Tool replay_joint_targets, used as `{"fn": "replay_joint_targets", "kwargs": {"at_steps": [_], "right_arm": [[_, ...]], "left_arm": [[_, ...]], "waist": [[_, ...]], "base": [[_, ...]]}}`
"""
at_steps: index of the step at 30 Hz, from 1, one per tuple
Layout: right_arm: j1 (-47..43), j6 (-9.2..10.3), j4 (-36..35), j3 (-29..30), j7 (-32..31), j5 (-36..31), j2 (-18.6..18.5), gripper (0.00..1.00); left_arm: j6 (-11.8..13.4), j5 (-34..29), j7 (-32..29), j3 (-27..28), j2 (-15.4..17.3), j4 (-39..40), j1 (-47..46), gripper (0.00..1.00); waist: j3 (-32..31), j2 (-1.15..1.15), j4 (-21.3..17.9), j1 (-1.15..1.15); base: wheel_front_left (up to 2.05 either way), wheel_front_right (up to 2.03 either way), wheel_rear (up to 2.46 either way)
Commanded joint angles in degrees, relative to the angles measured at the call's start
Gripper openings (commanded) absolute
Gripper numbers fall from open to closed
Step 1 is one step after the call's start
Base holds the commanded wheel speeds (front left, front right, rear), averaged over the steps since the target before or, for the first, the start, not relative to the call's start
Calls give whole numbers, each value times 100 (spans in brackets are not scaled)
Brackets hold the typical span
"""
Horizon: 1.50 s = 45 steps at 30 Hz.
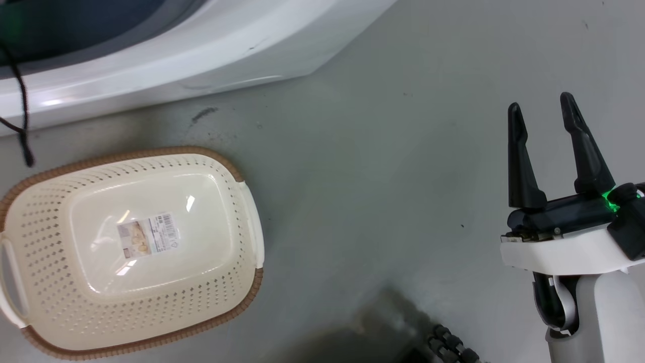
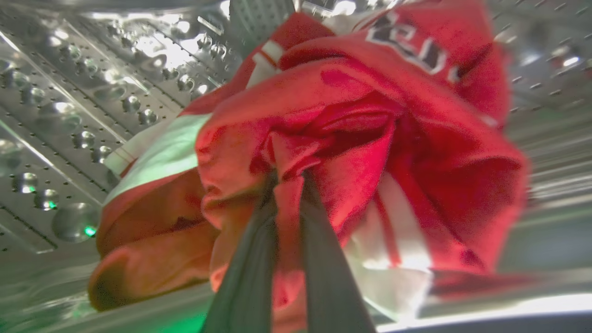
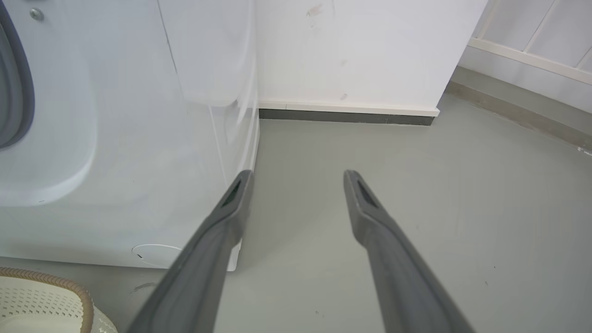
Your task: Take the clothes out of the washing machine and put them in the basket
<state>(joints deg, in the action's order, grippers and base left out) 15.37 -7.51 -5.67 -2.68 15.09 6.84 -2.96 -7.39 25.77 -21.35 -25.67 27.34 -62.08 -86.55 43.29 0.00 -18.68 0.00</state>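
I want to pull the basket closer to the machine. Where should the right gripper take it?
Probably the white side handle nearest the right gripper, coming from that side and from above. The basket stands upright, and this handle is a thin bar off the rim, so the open fingers could close around it.

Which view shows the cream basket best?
The head view: nearly the whole cream perforated plastic basket with brown rim, seen from above. The right wrist view catches one rim corner; the left wrist view faces the perforated steel drum.
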Motion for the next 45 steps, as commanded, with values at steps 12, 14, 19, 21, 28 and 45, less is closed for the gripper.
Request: {"fn": "replay_joint_targets", "kwargs": {"at_steps": [12,14,19,21,28,45], "right_arm": [[-327,4,166,44,12,-414,13,100],[-420,5,206,52,12,-468,11,100],[-648,4,306,78,12,-554,11,100],[-742,5,345,100,12,-585,11,100],[-990,4,456,123,12,-709,11,100],[-1717,5,588,130,12,-825,12,100]], "left_arm": [[-2,513,1734,-279,-561,466,1520,0],[-2,597,1942,-369,-608,596,1776,0],[-3,802,2434,-515,-614,925,2444,0],[-3,834,2611,-582,-602,1075,2669,0],[5,974,3131,-648,-631,1684,3459,0],[934,1073,3179,-562,-47,4792,5570,0]], "waist": [[-1228,0,672,0],[-1419,0,750,0],[-1861,0,927,0],[-2025,0,1004,0],[-2589,0,1223,0],[-3729,0,1604,0]], "base": [[0,0,0],[0,0,0],[0,0,0],[0,0,0],[0,0,0],[0,0,0]]}}
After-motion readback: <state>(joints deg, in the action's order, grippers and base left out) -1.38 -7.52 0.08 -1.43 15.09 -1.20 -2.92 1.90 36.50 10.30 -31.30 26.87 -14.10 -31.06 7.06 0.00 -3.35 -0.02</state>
